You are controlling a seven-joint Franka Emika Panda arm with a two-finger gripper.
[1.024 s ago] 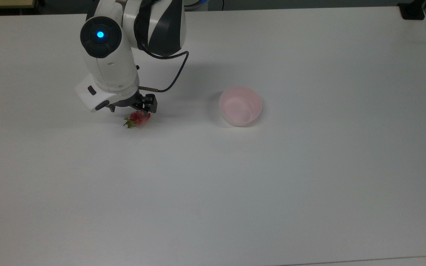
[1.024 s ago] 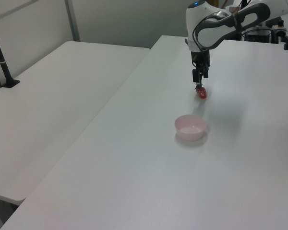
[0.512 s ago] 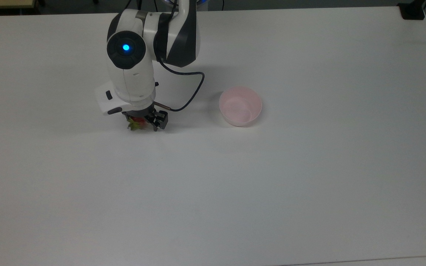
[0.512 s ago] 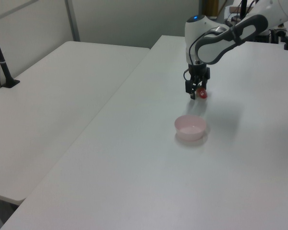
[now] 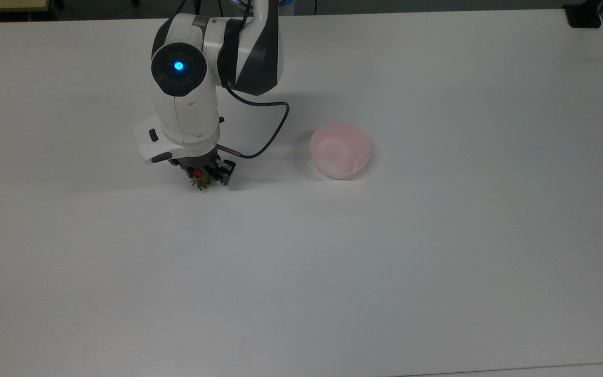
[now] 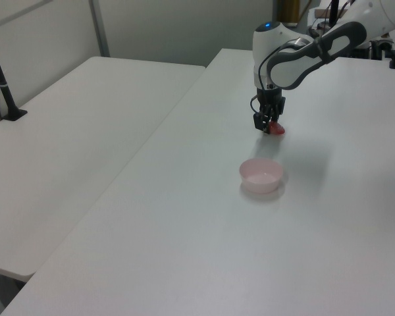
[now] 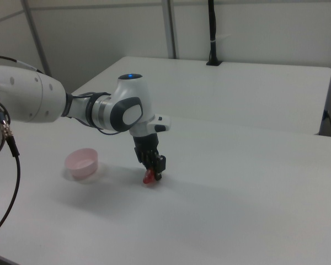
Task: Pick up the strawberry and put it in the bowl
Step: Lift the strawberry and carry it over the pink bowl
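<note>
a wide white table (image 5: 385, 262) carries everything; in the left view a second white table (image 6: 72, 145) stands just beside it on the left view's left, with a black post (image 6: 1, 79) clamped near its far edge and pale partition walls behind. the right view shows another black post (image 7: 212, 33) rising at the far edge of the further table, against the same pale wall panels. the white arm (image 5: 186, 99) bends down from the far side of the table, a blue light on its joint and a dark cable looping off toward the top view's right. its gripper (image 5: 203, 176) points straight down, low over the tabletop, its black fingers pinched in on the strawberry (image 5: 200, 179), whose green leafy end pokes out toward the near side in the top view. in the right view the red fruit (image 7: 149, 177) sits at the fingertips right at the table surface; whether it is lifted clear or touching cannot be told. the bowl (image 5: 340, 150), pale pink, stands upright well apart from the gripper, to the top view's right.
</note>
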